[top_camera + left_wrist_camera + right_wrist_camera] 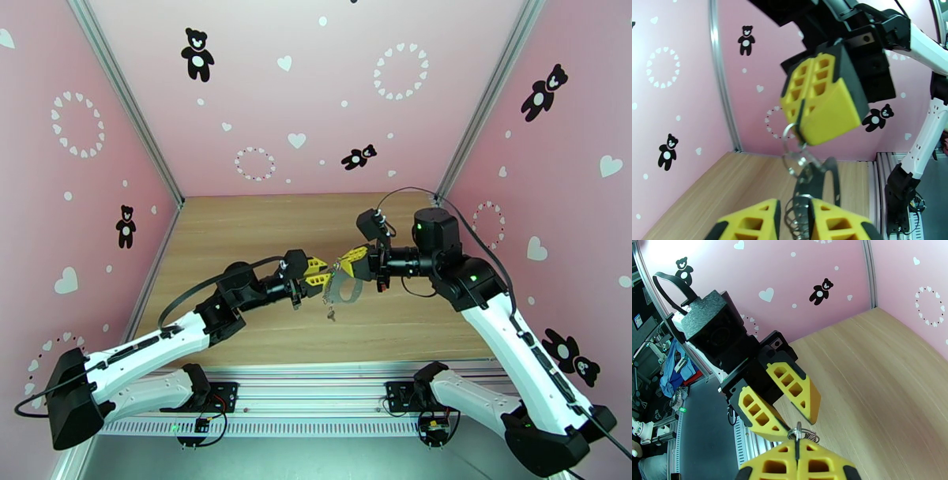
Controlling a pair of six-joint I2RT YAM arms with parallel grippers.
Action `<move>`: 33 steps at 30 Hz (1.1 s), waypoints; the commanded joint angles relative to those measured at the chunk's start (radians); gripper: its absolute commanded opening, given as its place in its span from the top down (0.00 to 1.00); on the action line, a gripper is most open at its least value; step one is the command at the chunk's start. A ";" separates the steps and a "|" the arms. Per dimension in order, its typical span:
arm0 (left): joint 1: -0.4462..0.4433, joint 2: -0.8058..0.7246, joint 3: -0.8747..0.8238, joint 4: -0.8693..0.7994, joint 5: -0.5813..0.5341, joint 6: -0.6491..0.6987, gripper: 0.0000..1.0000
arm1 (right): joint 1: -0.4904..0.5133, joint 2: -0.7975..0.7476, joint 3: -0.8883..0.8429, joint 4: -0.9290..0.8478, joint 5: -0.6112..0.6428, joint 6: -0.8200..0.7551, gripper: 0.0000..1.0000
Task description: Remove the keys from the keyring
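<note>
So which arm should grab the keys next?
Probably the left. The right gripper is shut on the top of the keyring, holding it up, so it is busy. The left gripper is open, with the lower end hanging between its jaws, ready to pinch.

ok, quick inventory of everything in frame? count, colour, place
keyring: 1, dark oval loop with small silvery rings, hanging between the grippers over the table's middle
key: at least 1, small, dark, just below the keyring; hanging or lying, cannot tell
table: 1, light wood, under the arms
walls: 3, pink with black bears and white hearts, around the table
right gripper: 1, yellow fingers, shut on a silvery ring at the keyring's top
left gripper: 1, yellow fingers, open, facing the right gripper
left arm, right arm: 2, white and black, reaching in from the near edge
</note>
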 commanded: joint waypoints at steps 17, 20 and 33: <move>0.002 0.070 0.092 -0.045 0.062 0.060 0.77 | -0.003 -0.018 0.003 0.056 -0.042 0.030 1.00; 0.003 0.075 0.090 -0.033 0.050 0.058 0.79 | -0.003 -0.025 -0.006 0.058 -0.036 0.031 1.00; 0.002 0.066 0.077 -0.031 0.042 0.064 0.89 | -0.005 -0.044 -0.013 0.066 -0.011 0.031 1.00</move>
